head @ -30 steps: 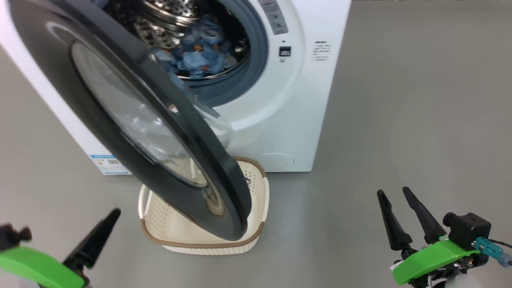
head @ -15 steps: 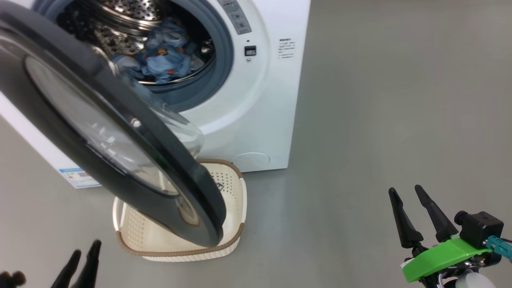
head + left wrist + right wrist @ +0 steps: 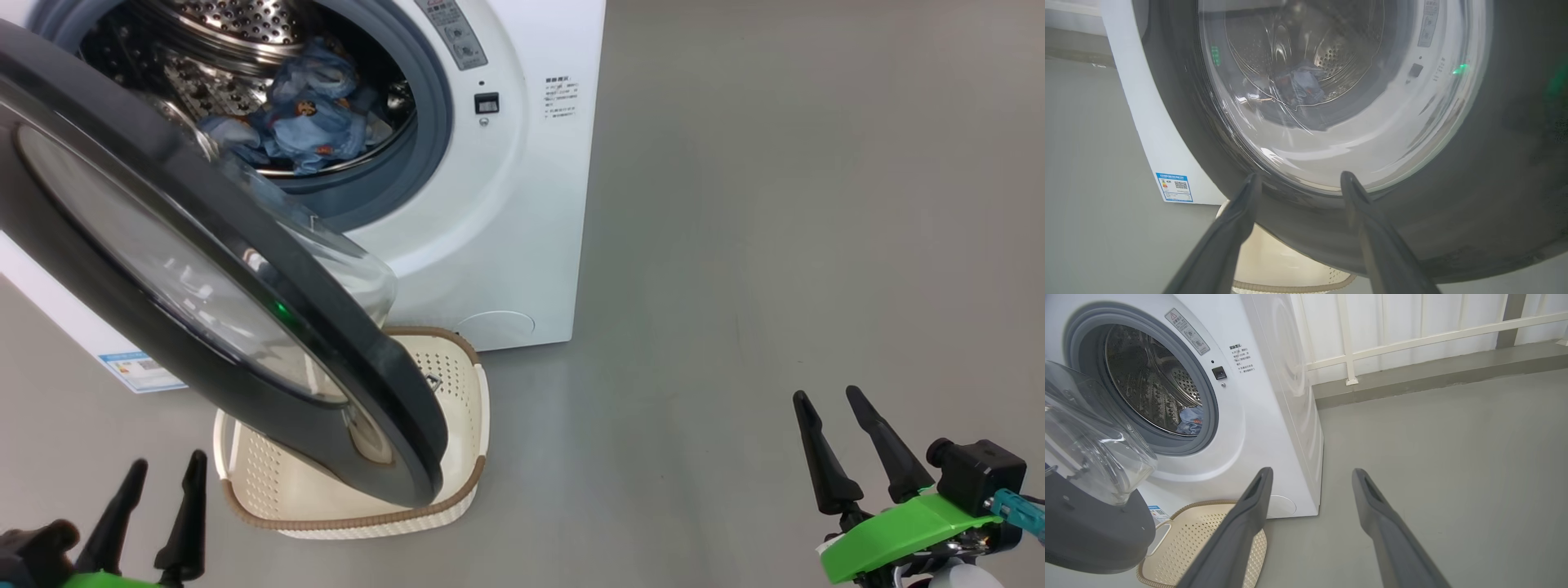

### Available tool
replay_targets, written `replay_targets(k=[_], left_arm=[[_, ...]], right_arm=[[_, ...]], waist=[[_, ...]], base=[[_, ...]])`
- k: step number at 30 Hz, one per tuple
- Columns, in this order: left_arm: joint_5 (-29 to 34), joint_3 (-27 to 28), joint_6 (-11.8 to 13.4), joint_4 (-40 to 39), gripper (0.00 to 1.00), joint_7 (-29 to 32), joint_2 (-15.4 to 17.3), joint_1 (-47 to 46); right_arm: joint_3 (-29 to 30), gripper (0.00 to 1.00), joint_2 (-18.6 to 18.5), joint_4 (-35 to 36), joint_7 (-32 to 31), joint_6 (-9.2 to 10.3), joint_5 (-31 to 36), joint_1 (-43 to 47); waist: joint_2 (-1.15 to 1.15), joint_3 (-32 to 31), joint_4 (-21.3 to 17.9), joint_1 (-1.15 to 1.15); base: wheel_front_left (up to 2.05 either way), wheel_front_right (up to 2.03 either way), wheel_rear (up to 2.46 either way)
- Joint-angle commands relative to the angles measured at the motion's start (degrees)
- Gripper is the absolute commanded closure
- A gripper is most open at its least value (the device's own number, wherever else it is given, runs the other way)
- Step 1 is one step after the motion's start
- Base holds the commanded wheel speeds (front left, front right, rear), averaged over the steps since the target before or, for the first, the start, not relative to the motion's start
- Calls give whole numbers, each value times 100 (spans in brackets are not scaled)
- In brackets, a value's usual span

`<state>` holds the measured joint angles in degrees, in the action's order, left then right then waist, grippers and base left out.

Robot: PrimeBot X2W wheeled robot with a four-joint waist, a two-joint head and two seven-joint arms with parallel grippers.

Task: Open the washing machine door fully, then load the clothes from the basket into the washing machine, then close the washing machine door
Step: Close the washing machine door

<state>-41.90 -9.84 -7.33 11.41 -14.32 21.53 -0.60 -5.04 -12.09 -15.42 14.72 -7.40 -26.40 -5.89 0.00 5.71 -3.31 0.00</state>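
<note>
Gleaming black-rimmed door (image 3: pixel 188 269) — clear, bulging glass.

Likely laundry test space: washing machine (image 3: pixel 506 245), bare grey floor (image 3: pixel 775 245), white railing (image 3: pixel 1344 335).

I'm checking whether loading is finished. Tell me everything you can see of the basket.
The basket is small, cream-white perforated plastic, a rounded rectangle with a brown woven-look rim. It stands upright on the grey floor just before the washing machine, under the open washing machine door, which hides its middle in the head view. The inside that shows is bare.
</note>
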Motion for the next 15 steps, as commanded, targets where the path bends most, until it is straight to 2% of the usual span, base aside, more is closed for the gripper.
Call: replay_targets(k=[1, 5, 9, 15], left_arm=[[388, 384, -15, -199, 0, -67, 43, -158], [1086, 713, -15, -388, 0, -67, -329, -58], [1308, 941, -15, -369, 0, -67, -604, -4], [1442, 822, -15, -226, 0, -67, -689, 39]], right_arm=[[-121, 0, -35, 126, 28, -9, 37, -53], [-124, 0, -14, 126, 28, -9, 34, -63], [-131, 0, 15, 123, 28, -9, 36, -68], [-167, 0, 36, 102, 28, -9, 34, -50]], waist=[[0, -6, -9, 0], [0, 11, -24, 0], [0, 24, -19, 0], [0, 7, -14, 0]], base=[[0, 0, 0], [0, 0, 0], [0, 0, 0], [0, 0, 0]])
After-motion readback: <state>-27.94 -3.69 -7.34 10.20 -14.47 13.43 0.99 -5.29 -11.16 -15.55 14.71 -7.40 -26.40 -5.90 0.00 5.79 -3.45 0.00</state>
